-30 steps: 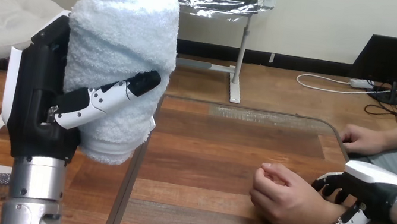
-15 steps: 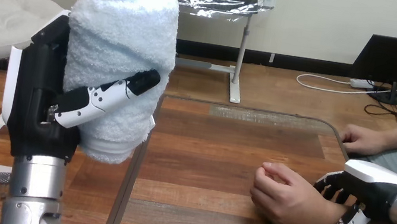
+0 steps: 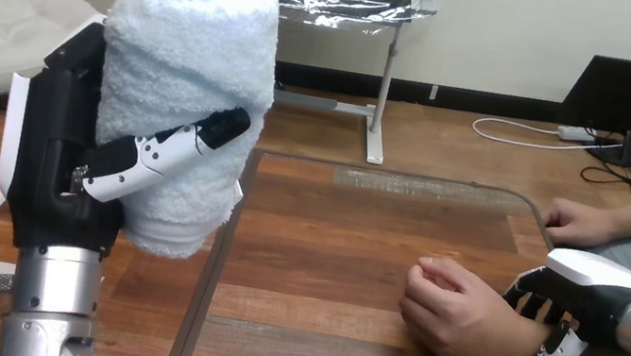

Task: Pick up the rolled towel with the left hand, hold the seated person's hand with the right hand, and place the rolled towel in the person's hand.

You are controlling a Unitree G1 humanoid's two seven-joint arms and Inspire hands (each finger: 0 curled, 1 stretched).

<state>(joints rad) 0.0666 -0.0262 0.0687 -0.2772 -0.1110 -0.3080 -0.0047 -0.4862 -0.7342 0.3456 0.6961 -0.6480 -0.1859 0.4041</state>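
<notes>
Left hand (image 3: 55, 166), nearest, at the view's left: raised on its silver forearm, fingers and thumb wrapped round the pale blue rolled terry towel (image 3: 182, 90), which stands upright, long axis vertical, held above the brown wooden table (image 3: 331, 238). Right hand (image 3: 584, 297), low at the right: fingers curled over the person's wrist, thumb on its near side. Person's hand (image 3: 453, 310), just left of it: resting on the table, fingers loosely folded, palm not yet offered. Towel well apart to its left; bare tabletop between, open room for a rightward carry. Person's other hand (image 3: 577, 222), farther back at the table's right edge, likely out of the path.
</notes>
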